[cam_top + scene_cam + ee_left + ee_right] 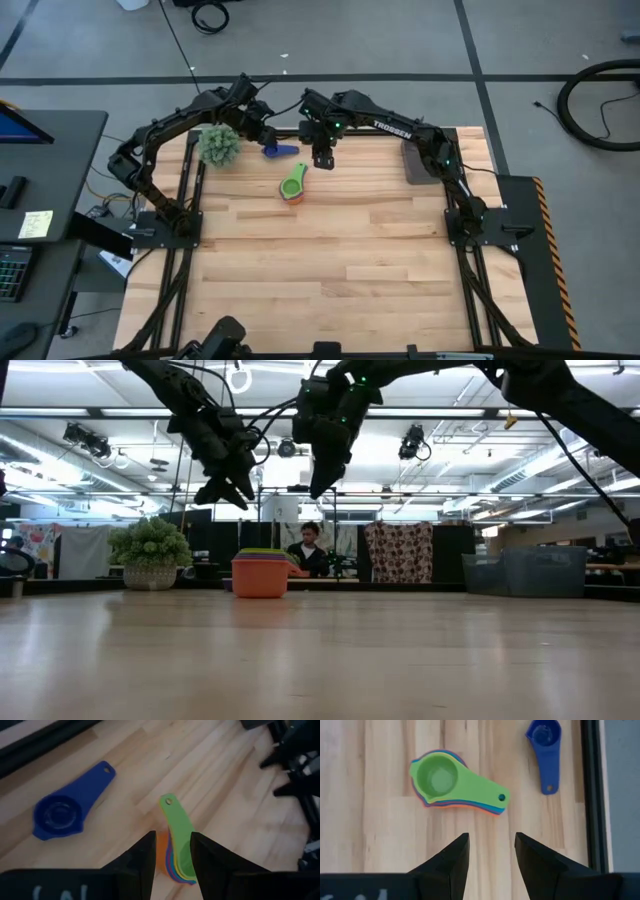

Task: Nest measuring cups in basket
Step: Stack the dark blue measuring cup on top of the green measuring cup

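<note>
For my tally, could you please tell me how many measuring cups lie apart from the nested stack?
1: the dark blue plastic measuring cup lies alone on the table, beside the green-topped nested stack; cups inside it cannot be counted.

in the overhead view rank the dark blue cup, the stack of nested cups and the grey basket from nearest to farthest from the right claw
From the right claw:
1. Stack of nested cups, green on top, just toward the table's middle.
2. Dark blue cup, on the left arm's side, slightly farther.
3. Grey basket, off toward the right arm's base, clearly farthest.

You have both arms reaching over the far tabletop edge, raised. Left claw (268,136) hangs with fingers (145,862) parted, empty. Right claw (322,160) points downward, likewise parted, empty.
</note>
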Controlling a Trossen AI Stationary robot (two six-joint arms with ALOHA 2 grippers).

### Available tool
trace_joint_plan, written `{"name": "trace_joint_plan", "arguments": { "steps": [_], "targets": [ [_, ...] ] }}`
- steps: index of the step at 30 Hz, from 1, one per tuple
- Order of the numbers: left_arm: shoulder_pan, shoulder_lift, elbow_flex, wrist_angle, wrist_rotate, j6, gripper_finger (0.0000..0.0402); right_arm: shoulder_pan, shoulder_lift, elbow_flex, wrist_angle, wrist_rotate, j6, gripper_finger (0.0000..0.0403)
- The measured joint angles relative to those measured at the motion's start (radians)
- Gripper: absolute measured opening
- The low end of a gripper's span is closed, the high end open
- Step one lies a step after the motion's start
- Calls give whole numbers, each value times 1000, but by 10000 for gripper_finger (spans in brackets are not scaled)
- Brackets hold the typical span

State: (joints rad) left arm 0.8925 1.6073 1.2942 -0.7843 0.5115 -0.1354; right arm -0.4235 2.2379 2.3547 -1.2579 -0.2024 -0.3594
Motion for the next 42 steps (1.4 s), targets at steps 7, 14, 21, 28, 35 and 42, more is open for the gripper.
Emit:
{"name": "trace_joint_plan", "arguments": {
  "steps": [7, 14, 21, 28, 35, 42],
  "targets": [
    [0, 0, 0, -2, 84, -1, 126, -26, 0, -49, 19, -32, 59, 165],
    [-1, -1, 0, -33, 103, 36, 126, -32, 3, -161, 26, -15, 54, 165],
    [-3, -2, 2, -114, 109, 76, 126, -48, 3, -210, 26, 87, 56, 165],
    [-3, -21, 2, -199, 109, 150, 126, -99, 3, -211, 23, 104, 79, 165],
    [-3, -63, 3, -267, 92, 174, 126, -149, 3, -211, 17, 105, 80, 165],
    [-25, -58, -13, -254, -200, 237, 126, -191, -19, -211, -43, 94, 84, 165]
  ]
}}
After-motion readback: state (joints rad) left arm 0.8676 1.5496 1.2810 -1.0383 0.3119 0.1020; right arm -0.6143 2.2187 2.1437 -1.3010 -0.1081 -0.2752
